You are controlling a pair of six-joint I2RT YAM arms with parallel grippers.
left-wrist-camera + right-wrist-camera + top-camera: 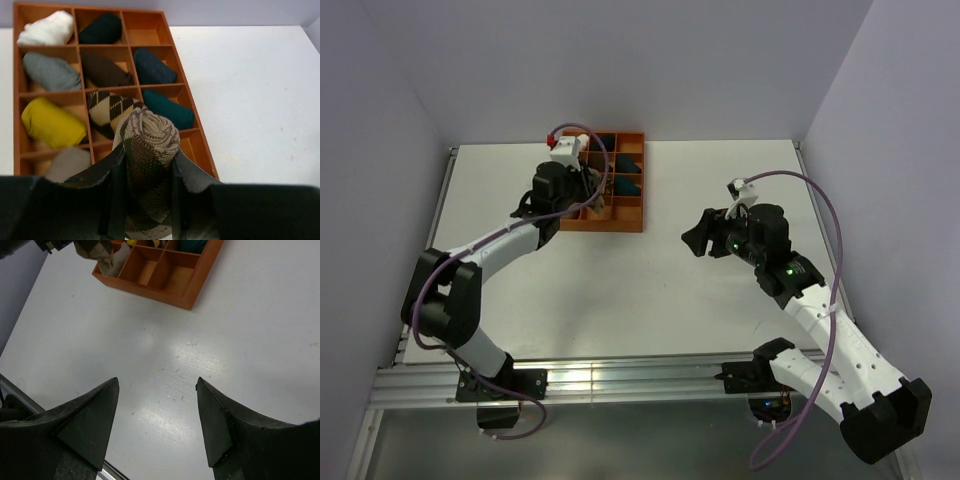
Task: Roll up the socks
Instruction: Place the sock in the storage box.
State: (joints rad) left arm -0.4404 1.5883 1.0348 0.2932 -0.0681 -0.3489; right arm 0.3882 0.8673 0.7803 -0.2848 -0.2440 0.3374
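The left tool (147, 167) clamps the rolled socks (150, 140) upright over the tray (145, 32). The roll looks light, soft and springy; a firm grip across its middle should stop it unwinding. The right tool (157, 382) gapes wide and empty over the table (150, 340).

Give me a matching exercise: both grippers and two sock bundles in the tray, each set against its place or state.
Column one:
1. left gripper
2. right gripper
3. white sock bundle
4. teal sock bundle

Column two:
A. open over bare table
B. in a corner compartment of the orange tray
C. shut on a rolled argyle sock
D. in the compartment beside an argyle bundle

Pairs: 1-C, 2-A, 3-B, 4-D
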